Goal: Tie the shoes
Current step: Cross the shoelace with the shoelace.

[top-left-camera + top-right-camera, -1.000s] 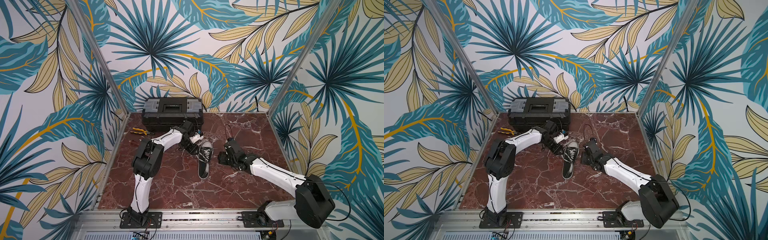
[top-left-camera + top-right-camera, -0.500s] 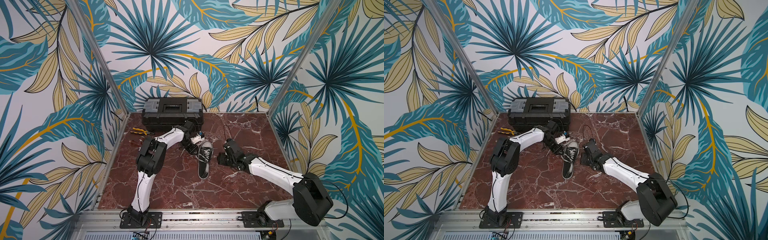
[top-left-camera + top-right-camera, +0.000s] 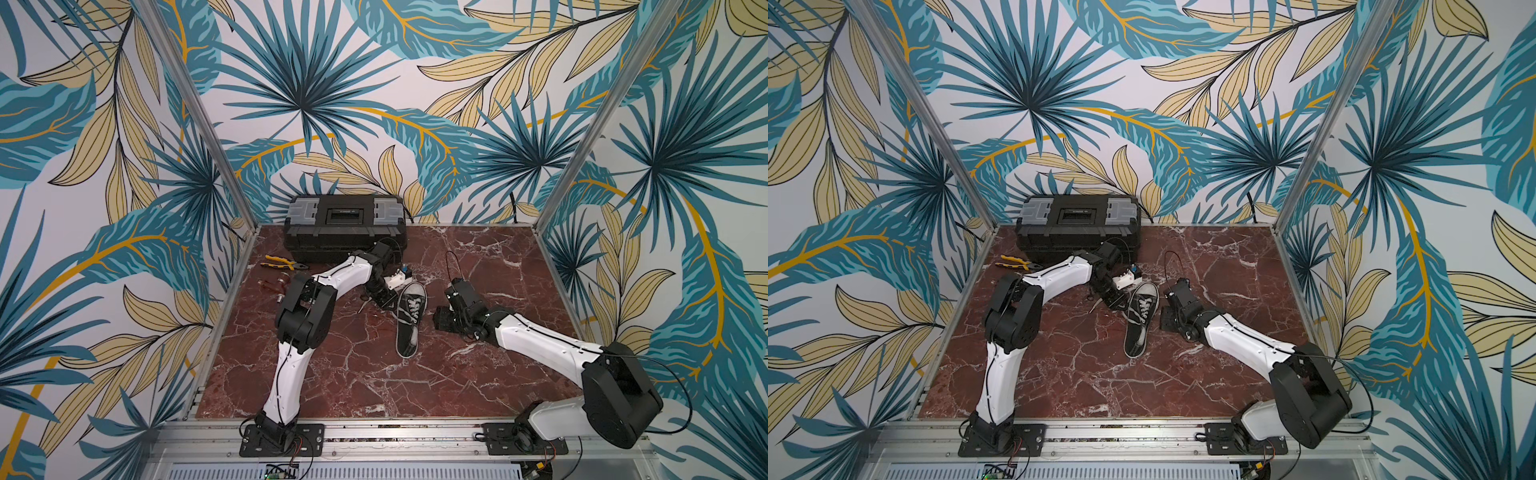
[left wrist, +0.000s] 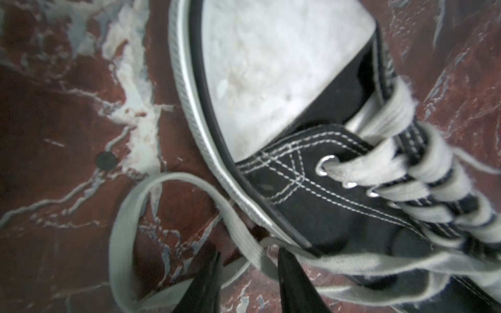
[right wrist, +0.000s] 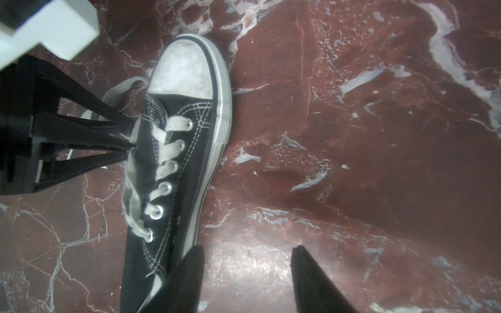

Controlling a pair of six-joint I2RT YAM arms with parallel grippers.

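Black shoe (image 3: 409, 316) lies mid-tabletop (image 3: 478, 374), untied. Left hand (image 4: 249, 252), part open, straddles a loose lace (image 4: 238, 230) beside the toe (not yet pinched). Right hand (image 5: 246, 250) stands wide and empty by the other side. Lace pickup is in hand, I judge; next needs a firm pinch.

A robot test cell in a lab is shown: a red marble-patterned desk (image 3: 374, 382) is boxed in by aluminium posts (image 3: 198, 112) and walls (image 3: 374, 83) papered with tropical leaves, two robot arms (image 3: 286, 374) are bolted to a metal rail (image 3: 415, 434) at its front edge, and a black toolbox (image 3: 345, 226) and pliers (image 3: 282, 262) are kept at the back.
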